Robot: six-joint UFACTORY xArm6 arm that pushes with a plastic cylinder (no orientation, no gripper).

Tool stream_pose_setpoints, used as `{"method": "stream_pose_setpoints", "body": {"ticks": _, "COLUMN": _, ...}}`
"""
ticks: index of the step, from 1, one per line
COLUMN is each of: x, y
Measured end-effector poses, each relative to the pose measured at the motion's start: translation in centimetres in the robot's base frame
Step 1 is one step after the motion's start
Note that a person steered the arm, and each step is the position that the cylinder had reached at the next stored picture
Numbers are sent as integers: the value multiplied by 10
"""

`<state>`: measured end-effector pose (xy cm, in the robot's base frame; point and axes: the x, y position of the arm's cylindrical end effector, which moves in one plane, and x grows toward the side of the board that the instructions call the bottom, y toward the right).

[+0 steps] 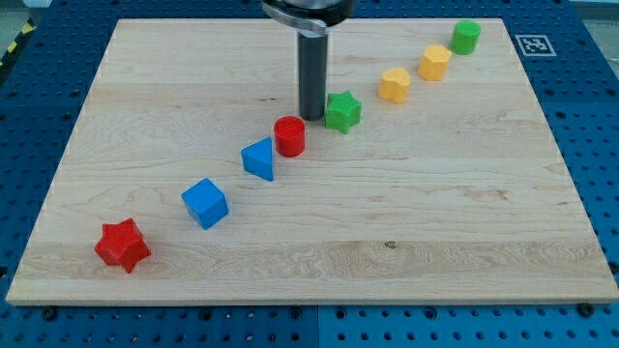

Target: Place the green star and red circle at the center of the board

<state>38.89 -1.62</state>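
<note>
Near the middle of the wooden board (406,242), my tip (311,117) is moving just left of the green star (342,111) and just above the red circle (289,136), pressing on neither that I can tell; being a bare rod, it is gripping nothing. A diagonal row is running from the red star (123,245) through the blue cube (205,203), blue triangular block (259,159), two yellow blocks (394,85) (434,63) to the green cylinder (465,37).

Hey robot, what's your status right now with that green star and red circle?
My tip down between green star and red circle, near board centre. Blue triangular block close beside the circle.
</note>
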Motion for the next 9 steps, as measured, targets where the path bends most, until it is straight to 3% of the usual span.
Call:
{"method": "stream_pose_setpoints", "body": {"ticks": 2, "x": 18, "y": -80}}
{"method": "stream_pose_setpoints", "body": {"ticks": 3, "x": 49, "y": -82}}
{"method": "stream_pose_setpoints", "body": {"ticks": 5, "x": 49, "y": -69}}
{"method": "stream_pose_setpoints", "body": {"ticks": 8, "x": 47, "y": -4}}
{"method": "stream_pose_setpoints", "body": {"ticks": 9, "x": 34, "y": -44}}
